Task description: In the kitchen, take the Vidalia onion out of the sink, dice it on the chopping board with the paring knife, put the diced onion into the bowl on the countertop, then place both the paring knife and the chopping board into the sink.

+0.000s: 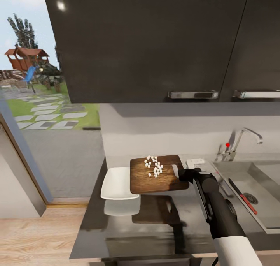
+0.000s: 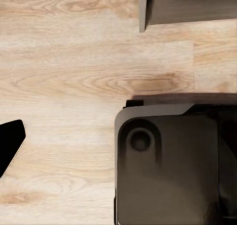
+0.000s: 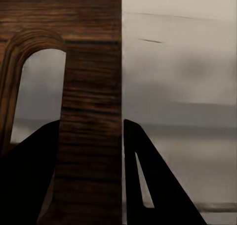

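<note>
Right pincer [image 1: 179, 175] grips chopping board [image 1: 157, 175] (lifted, tilted).

The small dark brown wooden rectangular chopping board [image 1: 155, 180] shows a streaked grain, with small white diced onion cubes [image 1: 154, 166] scattered on it. The shallow squarish bowl [image 1: 116, 188] is plain white. The glossy counter [image 1: 116, 235] is dark grey. In the pale grey steel sink [image 1: 268, 215], the slim paring knife [image 1: 242, 196] has a red-orange handle and dark blade. The floor [image 2: 74, 62] is light wood with wavy grain.
</note>
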You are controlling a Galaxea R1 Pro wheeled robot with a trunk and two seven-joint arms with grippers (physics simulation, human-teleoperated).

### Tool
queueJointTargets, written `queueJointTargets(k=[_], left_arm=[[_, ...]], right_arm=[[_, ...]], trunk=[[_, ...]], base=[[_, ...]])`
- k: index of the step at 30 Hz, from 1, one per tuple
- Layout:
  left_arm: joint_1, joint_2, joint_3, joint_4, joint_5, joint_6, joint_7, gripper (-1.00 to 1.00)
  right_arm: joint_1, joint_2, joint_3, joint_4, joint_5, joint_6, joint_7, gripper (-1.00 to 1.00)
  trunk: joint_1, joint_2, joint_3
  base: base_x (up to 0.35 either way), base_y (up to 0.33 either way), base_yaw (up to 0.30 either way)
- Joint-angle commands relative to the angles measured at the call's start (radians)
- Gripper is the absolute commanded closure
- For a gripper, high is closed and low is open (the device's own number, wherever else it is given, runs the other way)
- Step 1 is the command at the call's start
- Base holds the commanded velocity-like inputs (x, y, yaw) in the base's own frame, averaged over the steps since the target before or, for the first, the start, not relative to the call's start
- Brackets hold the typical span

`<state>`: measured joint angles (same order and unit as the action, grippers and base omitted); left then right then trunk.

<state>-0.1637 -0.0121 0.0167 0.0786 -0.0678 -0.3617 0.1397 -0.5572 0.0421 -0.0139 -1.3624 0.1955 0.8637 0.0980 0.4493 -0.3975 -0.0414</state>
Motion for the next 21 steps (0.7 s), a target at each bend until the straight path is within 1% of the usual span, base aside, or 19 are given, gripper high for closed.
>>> queueJointTargets(k=[1,9,21], left_arm=[[-0.002,0.0,0.002,0.004,-0.007,-0.006,0.006,-1.0],[-0.002,0.0,0.002,0.004,-0.007,-0.006,0.006,-1.0],[-0.002,0.0,0.002,0.004,-0.007,-0.006,0.006,-1.0]], right_arm=[[-0.001,0.001,-0.001,-0.001,0.007,0.005,0.01,1.0],[-0.001,0.001,-0.001,-0.001,0.007,0.005,0.011,1.0],[-0.001,0.001,-0.001,-0.001,0.007,0.005,0.011,1.0]], trunk=[[0.001,-0.002,-0.001],[0.001,-0.002,0.012],[0.001,-0.002,0.031]], base=[[0.0,0.257,0.0],[0.002,0.23,0.0],[0.011,0.019,0.0]])
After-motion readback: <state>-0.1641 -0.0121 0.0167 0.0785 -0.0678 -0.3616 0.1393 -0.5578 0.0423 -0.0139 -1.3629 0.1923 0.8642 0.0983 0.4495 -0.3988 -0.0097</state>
